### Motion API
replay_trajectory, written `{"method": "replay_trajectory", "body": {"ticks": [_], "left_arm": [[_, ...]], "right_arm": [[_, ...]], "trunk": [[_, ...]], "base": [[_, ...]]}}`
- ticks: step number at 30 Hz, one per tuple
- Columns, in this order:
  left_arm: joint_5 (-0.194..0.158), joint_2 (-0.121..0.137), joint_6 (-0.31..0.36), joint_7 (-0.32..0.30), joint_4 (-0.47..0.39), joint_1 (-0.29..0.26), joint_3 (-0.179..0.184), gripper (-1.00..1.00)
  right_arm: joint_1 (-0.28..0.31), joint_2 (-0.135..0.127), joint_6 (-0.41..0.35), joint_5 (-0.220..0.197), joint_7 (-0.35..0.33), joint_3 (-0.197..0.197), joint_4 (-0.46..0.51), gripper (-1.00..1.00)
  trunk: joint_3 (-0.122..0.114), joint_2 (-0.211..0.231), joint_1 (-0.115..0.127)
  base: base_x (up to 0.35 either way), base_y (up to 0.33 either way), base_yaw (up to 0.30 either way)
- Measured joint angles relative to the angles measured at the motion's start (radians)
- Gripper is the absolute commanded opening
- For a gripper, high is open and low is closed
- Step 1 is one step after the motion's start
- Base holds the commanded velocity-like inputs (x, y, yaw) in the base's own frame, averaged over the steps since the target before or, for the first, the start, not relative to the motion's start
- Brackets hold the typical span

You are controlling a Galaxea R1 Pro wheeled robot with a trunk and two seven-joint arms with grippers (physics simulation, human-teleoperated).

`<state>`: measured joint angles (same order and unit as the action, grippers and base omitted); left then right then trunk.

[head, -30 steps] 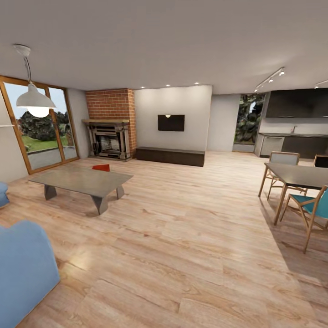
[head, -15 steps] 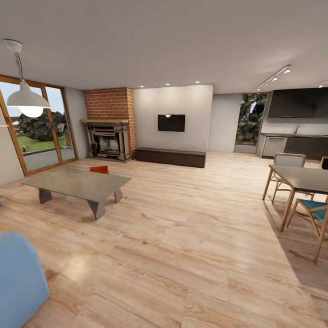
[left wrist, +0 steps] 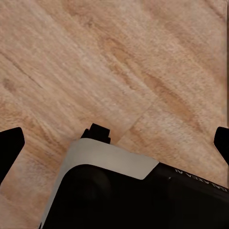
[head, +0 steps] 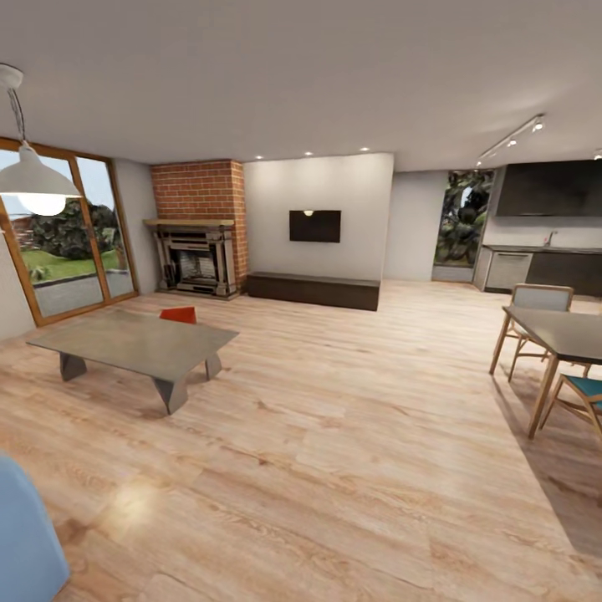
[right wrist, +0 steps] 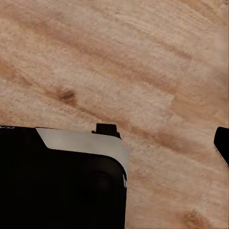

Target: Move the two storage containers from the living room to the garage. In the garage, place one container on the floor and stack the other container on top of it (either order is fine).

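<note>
Wide living room with light wood-plank flooring [head: 334,435]. At far left, wood-framed glass doors [head: 58,242]; beside them a brick fireplace [head: 196,230], then a cream wall with a dark screen [head: 314,226] above a long low dark cabinet [head: 313,289]. One red-orange storage container [head: 180,314] on the planks just behind the far edge of the grey coffee table [head: 134,343], partly hidden by the tabletop; only its upper wall visible. Second container not made out. Table squarely between the camera and the bin; open flooring to the table's right. Corner of a blue sofa [head: 25,535] at lower left, white pendant lamp [head: 29,180] hanging at upper left. At right, a dark dining table [head: 564,330] with wooden chairs [head: 535,309], one teal-seated, well apart from the bin; kitchen counter [head: 543,267] beyond.

Left wrist view: left gripper [left wrist: 114,143] over bare planks, dark fingertips [left wrist: 9,145] at opposite edges, spread wide, nothing between. Right wrist view: right gripper [right wrist: 143,143] above planks, one fingertip [right wrist: 222,143] at the edge; spread or closed, cannot tell. Black and grey robot base [right wrist: 62,176] below both.
</note>
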<state>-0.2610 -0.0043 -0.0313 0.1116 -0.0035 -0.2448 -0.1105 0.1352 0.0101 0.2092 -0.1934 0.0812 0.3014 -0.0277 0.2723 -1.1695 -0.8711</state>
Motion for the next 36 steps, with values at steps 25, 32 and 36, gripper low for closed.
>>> {"method": "replay_trajectory", "body": {"ticks": [25, 32, 36], "left_arm": [[-0.001, 0.000, -0.004, 0.000, 0.000, 0.000, 0.000, 1.00], [-0.001, 0.000, -0.005, 0.000, 0.000, 0.000, 0.000, 1.00], [-0.001, 0.000, -0.006, 0.000, 0.000, 0.000, 0.000, 1.00]], "right_arm": [[0.000, 0.000, 0.000, 0.000, 0.000, 0.000, 0.000, 1.00], [0.000, 0.000, 0.000, 0.000, 0.000, 0.000, 0.000, 1.00], [0.000, 0.000, 0.000, 0.000, 0.000, 0.000, 0.000, 1.00]], "trunk": [[0.000, 0.000, 0.000], [0.000, 0.000, 0.000], [0.000, 0.000, 0.000]], "base": [[0.322, 0.000, 0.000], [0.322, 0.000, 0.000], [0.322, 0.000, 0.000]]}}
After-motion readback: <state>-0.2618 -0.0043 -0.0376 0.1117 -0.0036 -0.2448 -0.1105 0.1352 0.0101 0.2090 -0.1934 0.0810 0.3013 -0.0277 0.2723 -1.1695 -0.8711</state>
